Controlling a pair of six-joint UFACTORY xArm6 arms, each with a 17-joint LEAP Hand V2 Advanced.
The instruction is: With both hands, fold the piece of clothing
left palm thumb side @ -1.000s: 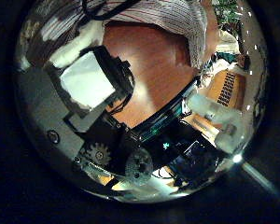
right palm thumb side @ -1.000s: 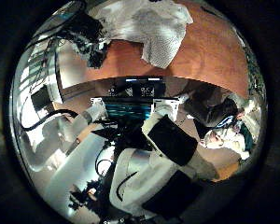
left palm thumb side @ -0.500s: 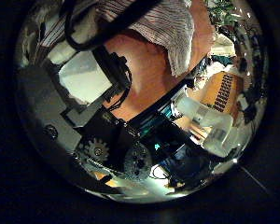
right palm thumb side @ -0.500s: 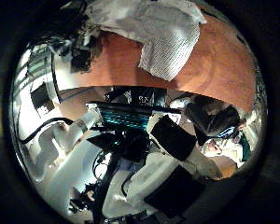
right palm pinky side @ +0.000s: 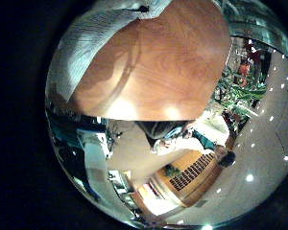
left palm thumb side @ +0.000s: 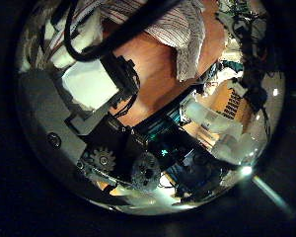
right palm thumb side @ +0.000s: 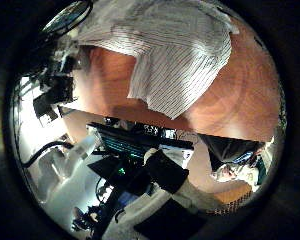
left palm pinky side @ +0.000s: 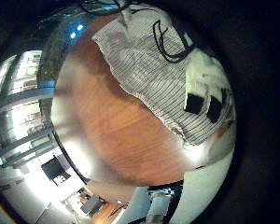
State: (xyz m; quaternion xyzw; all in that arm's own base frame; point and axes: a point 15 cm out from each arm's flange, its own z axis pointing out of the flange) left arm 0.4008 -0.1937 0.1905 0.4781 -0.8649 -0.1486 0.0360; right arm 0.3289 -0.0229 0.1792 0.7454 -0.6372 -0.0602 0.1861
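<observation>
Handling stage: I have both hands at a striped white fabric garment, moving it, with part of it lifted off the round brown wooden tabletop.

The rest of the garment lies spread and rumpled near one edge of the tabletop, unfolded as far as I can see. My left hand shows blocky fingers at the cloth; whether they are spread or curled I cannot tell. My right hand shows a pale digit with black pads, but its state is unknown. I judge no fold is begun; next I need both hands closed on two separate edges or corners.
</observation>
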